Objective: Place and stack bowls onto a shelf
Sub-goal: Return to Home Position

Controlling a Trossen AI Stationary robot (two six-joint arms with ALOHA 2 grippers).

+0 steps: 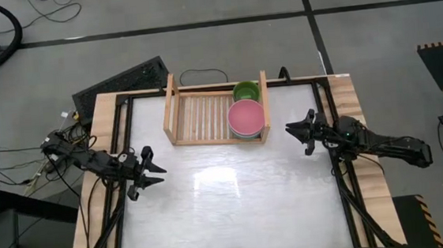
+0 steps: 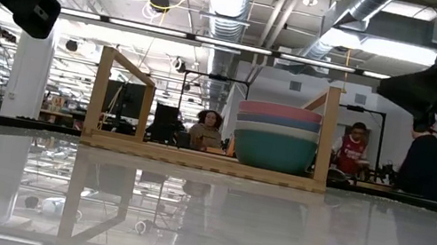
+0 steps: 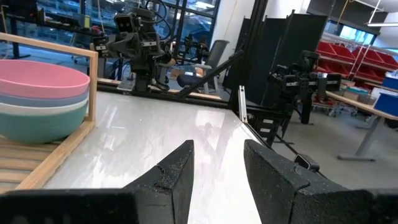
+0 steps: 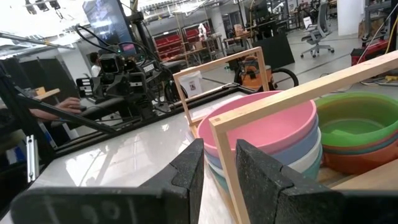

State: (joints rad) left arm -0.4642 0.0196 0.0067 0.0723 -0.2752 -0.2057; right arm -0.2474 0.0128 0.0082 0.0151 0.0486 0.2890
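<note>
The wooden shelf (image 1: 197, 118) stands at the table's far middle. In its right end sit two stacks of bowls. The nearer stack (image 1: 246, 118) has a pink bowl on top, with blue, cream-white and teal bowls beneath it (image 2: 276, 137). The farther stack (image 1: 246, 92) has green bowls on top of a red-orange bowl (image 4: 357, 158). My left gripper (image 1: 155, 170) hovers open over the table's left side, apart from the shelf. My right gripper (image 1: 293, 130) hovers open just right of the shelf's right wall (image 4: 249, 124), pointing at the pink stack (image 4: 267, 130). Both are empty.
The shelf's left and middle slats (image 1: 201, 116) are bare. A dark keyboard-like object (image 1: 119, 80) lies beyond the table's far left corner. The white table top (image 1: 228, 203) stretches bare toward the near edge. People (image 2: 208, 130) stand in the room behind.
</note>
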